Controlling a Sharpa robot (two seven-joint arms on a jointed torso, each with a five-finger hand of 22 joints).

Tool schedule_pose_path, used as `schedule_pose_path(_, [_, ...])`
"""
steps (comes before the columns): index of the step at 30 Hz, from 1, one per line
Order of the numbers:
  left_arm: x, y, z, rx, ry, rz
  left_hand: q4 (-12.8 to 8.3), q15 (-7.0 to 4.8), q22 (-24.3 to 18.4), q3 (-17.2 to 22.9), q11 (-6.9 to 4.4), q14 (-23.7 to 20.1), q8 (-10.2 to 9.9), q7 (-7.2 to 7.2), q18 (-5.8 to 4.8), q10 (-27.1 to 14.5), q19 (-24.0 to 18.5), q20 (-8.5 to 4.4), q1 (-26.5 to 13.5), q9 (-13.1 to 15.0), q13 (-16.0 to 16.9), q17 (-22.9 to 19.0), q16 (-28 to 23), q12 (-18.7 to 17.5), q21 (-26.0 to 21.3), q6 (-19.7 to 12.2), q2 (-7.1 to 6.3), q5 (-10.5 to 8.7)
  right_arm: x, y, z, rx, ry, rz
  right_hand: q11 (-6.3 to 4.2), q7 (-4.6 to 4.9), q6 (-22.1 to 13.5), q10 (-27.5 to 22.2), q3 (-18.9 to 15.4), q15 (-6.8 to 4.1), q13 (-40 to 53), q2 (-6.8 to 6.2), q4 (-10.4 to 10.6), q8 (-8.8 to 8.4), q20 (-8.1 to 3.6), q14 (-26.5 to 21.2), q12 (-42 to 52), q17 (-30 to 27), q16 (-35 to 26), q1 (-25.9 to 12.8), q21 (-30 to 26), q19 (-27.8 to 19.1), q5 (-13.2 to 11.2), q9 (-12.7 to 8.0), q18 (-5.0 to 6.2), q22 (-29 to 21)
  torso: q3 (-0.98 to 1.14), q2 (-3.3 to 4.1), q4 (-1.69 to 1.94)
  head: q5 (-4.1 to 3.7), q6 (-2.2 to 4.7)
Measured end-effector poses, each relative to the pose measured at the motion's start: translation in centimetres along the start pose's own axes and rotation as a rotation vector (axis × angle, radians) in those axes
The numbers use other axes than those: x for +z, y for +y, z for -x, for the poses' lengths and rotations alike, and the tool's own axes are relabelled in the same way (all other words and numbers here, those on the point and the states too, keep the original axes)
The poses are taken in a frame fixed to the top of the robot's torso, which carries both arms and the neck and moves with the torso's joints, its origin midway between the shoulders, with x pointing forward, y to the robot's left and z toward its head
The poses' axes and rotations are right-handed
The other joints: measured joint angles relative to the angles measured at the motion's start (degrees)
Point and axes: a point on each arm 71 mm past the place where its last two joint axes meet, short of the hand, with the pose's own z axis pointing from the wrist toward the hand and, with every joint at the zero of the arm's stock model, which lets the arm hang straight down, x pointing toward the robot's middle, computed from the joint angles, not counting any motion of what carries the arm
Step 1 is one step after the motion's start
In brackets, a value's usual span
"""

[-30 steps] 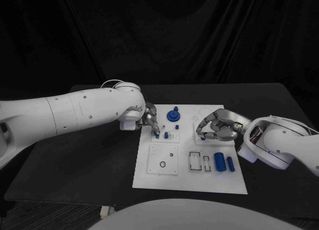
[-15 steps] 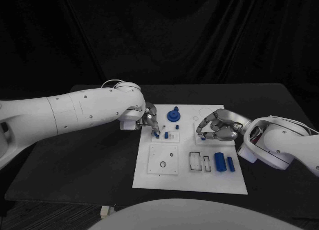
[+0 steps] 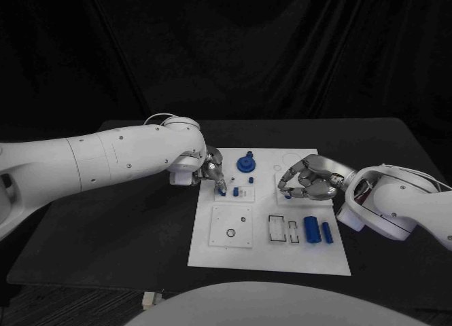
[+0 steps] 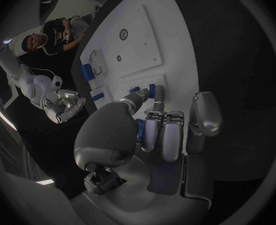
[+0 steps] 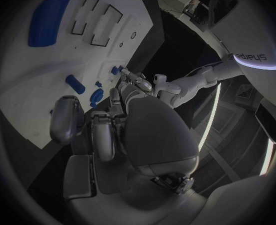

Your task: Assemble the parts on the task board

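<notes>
White task board (image 3: pixel 270 255) lies mid-desk, long axis 12 to 6 o'clock on the black desk (image 3: pixel 118 231). Compared with the pictures a second and half a second back, almost nothing has shifted: both arms hold the same stations. The left hand's fingertips look to have crept very slightly along the board's left edge, toward the small blue peg (image 3: pixel 221 191) at the upper-left block. Judgement: this is a slow fine-alignment or seating phase, not a transport; no part has visibly been added or removed in this interval.

Left hand (image 3: pixel 212 172): at about 10 o'clock of the board centre, fingers curled down with tips on or at the small blue peg; left wrist view shows blue between the fingertips (image 4: pixel 152 92), so it appears to be pinching that peg. Whether the peg is already seated, cannot tell.

Right hand (image 3: pixel 306 178): at about 2 o'clock of the board, fingers curled inward over the board's right upper area. Whether it encloses a part, cannot tell; nothing blue is plainly seen inside it.

Board state: round blue part (image 3: pixel 245 163) at 12 o'clock; second short blue peg (image 3: pixel 236 192) just beside the first; two blue cylinders (image 3: pixel 311 229) lying loose at 4 o'clock, beside two empty rectangular slots (image 3: pixel 276 228). A round recess (image 3: pixel 230 233) at 7 o'clock is unfilled. Assembly looks well short of complete.
</notes>
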Motion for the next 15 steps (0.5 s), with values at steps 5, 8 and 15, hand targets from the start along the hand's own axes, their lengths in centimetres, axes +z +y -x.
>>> schedule_pose_path(5, [0.00,-0.05,0.00,0.000,0.000,-0.001,0.00,0.00,0.00,0.00,0.00,0.00,-0.14,0.01,0.00,0.00,0.00,0.00,0.44,0.02,0.00,0.02,0.00,0.00,0.00,0.02,0.16,0.90,-0.01,-0.02,0.00,0.000,0.000,-0.001,0.00,0.00,0.00,0.00,0.00,0.00,0.00,0.00,0.00,0.00,0.00,0.00,0.00,0.00,0.00,0.00,0.00,0.00,0.00,0.00,0.00,0.00,0.00,0.00,0.01,0.01,0.00])
schedule_pose_path(8, [0.01,-0.06,0.00,0.001,0.000,-0.001,0.00,0.00,0.00,0.00,0.00,0.00,0.06,0.02,0.00,0.00,0.00,0.00,0.53,0.08,0.00,0.05,0.00,0.00,0.00,0.02,0.24,0.91,-0.01,-0.02,0.00,0.000,0.000,-0.001,0.00,0.00,0.00,-0.01,0.00,0.00,0.00,0.00,0.00,0.00,0.00,0.00,0.00,0.00,0.00,0.00,0.00,0.00,0.00,0.00,0.00,0.00,0.00,0.00,0.00,-0.02,0.00])
schedule_pose_path(15, [0.04,-0.07,0.04,0.000,0.000,0.000,0.00,0.00,0.05,0.00,0.00,0.00,0.10,0.11,0.00,0.00,0.00,0.00,-0.23,0.12,0.00,0.05,0.00,0.00,-0.29,0.12,1.10,-5.74,-0.02,-0.03,-0.01,0.000,0.001,-0.002,-0.01,0.00,0.00,-0.01,0.00,0.00,0.00,0.00,0.00,0.00,0.00,0.00,0.00,0.00,0.00,0.00,0.00,0.00,0.00,0.01,0.00,0.04,0.00,0.01,0.00,-0.05,0.00])
